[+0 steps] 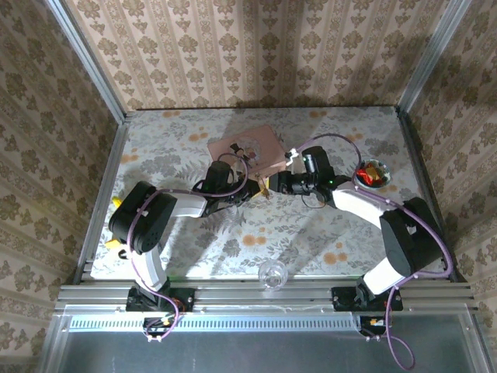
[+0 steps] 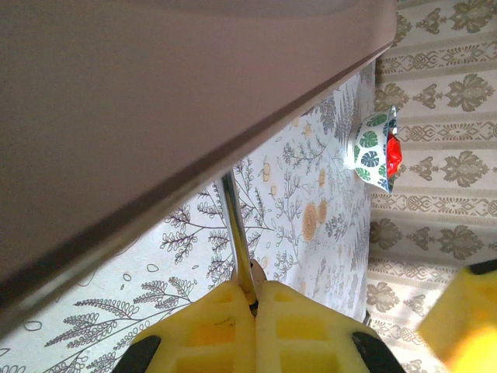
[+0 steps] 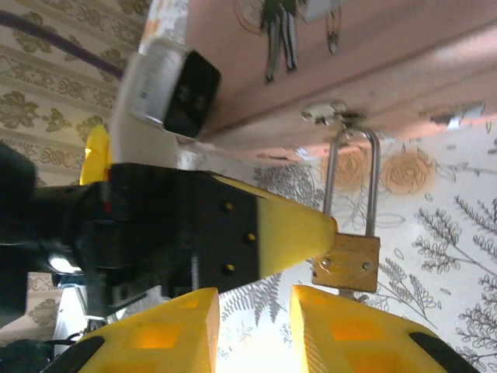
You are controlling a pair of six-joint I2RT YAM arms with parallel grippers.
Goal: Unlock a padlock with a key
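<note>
In the top view the left arm (image 1: pixel 155 214) and right arm (image 1: pixel 365 203) fold inward, meeting mid-frame below the flat pink picture-lidded box (image 1: pixel 250 146). The left gripper (image 2: pixel 254 291) is clamped on the tiny brass-gold padlock (image 3: pixel 347 264), which hangs at the box's edge. The right gripper (image 3: pixel 255 303) stands slightly parted, empty.

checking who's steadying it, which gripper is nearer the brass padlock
Left. The left gripper is clamped on the brass padlock hanging from the pink box. The right gripper faces its body from close by, fingers apart.
</note>
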